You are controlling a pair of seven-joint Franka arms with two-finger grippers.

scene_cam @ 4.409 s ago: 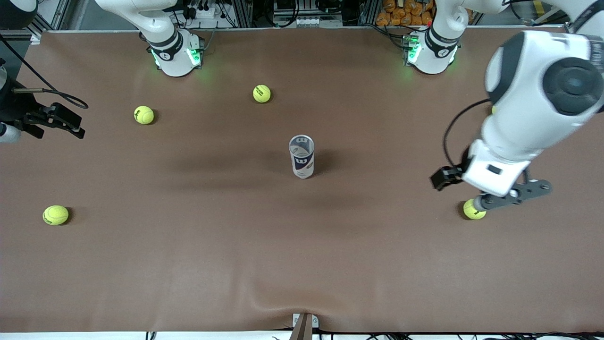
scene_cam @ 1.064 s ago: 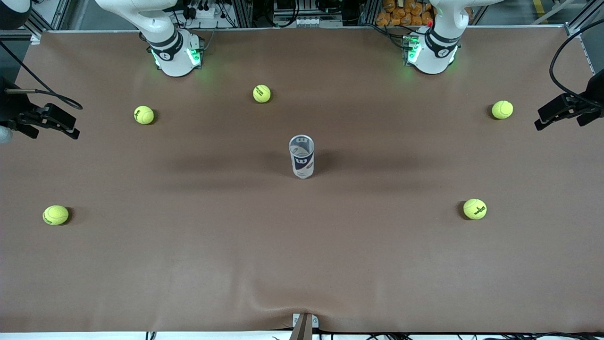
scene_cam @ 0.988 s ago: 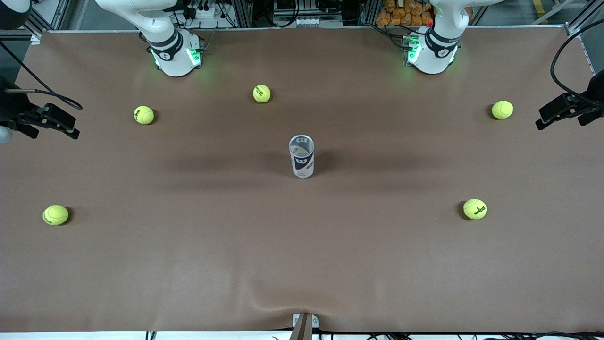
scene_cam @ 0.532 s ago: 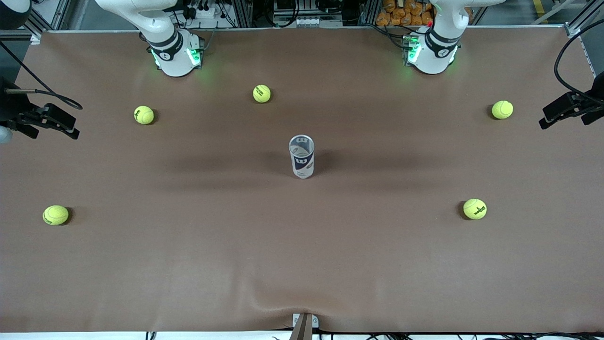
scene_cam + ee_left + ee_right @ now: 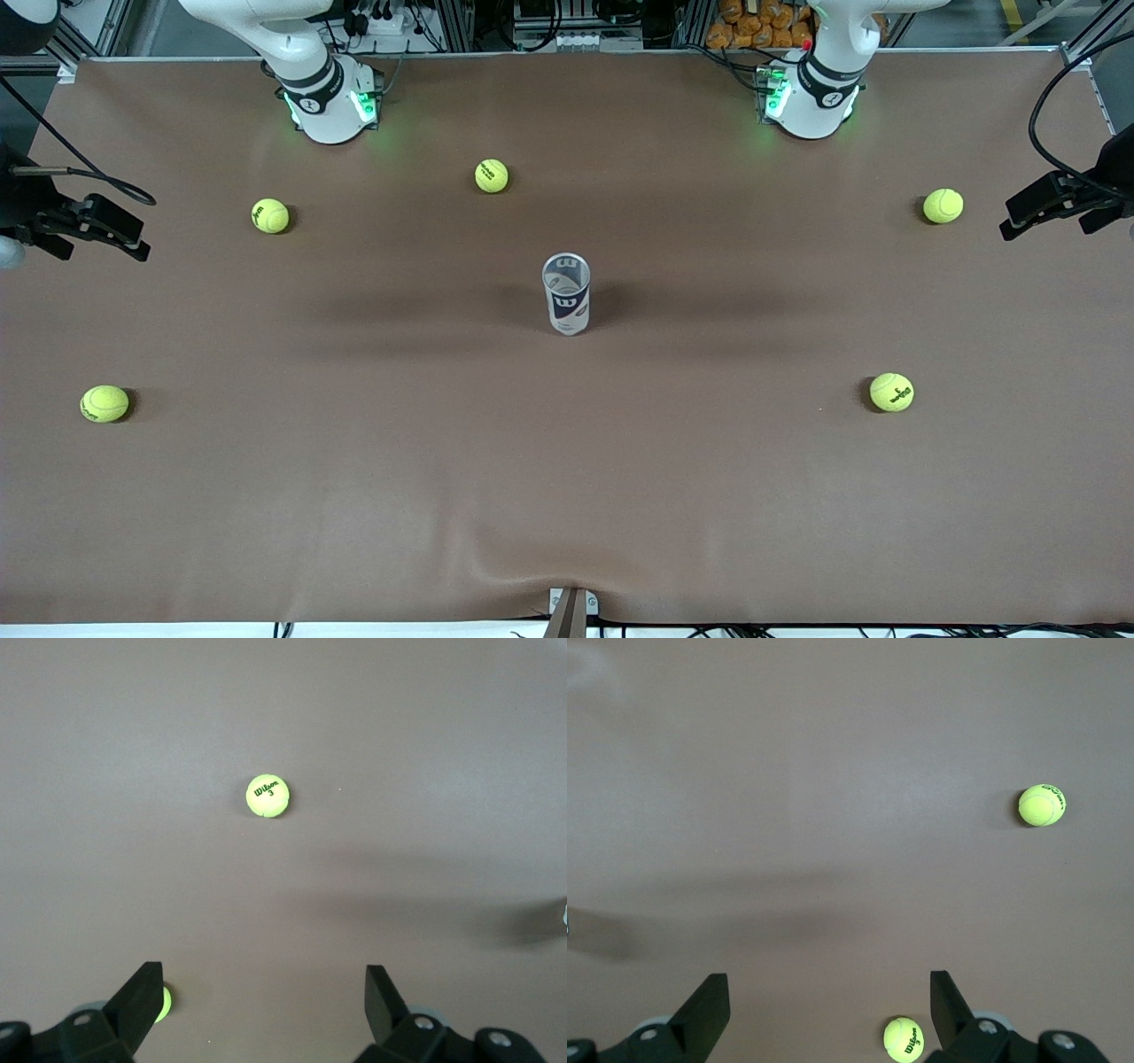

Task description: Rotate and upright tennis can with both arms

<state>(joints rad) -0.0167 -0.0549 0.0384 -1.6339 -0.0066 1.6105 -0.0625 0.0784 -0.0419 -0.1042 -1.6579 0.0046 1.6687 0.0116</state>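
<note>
**Can upright at mid-table, both grippers wide and empty**

Both arms run out of the front view at the table's two ends; only dark gripper fingers, wrist hardware and cable show there. In the left wrist view just a sliver of the tennis can (image 5: 566, 293) shows at the picture's edge, too little to make out.

The left gripper (image 5: 263, 997) hangs over the table's end on the left arm's side, well apart from the can, its fingers (image 5: 140, 997) spread wide with nothing between them and nothing touched. A tennis ball (image 5: 267, 796) lies on the brown table cover (image 5: 567, 461) under its view; a second ball (image 5: 160, 1004) is half hidden by one finger.

The right gripper (image 5: 828, 997) hangs over the right arm's end, equally far from the can, also spread wide and empty. Two balls show under its view, one (image 5: 1042, 804) in the open and one (image 5: 904, 1039) just beside a finger.

The can stands upright at the middle of the table, open silvery rim up, clear wall, white and navy label with a W logo. All five balls lie well apart from it.
</note>
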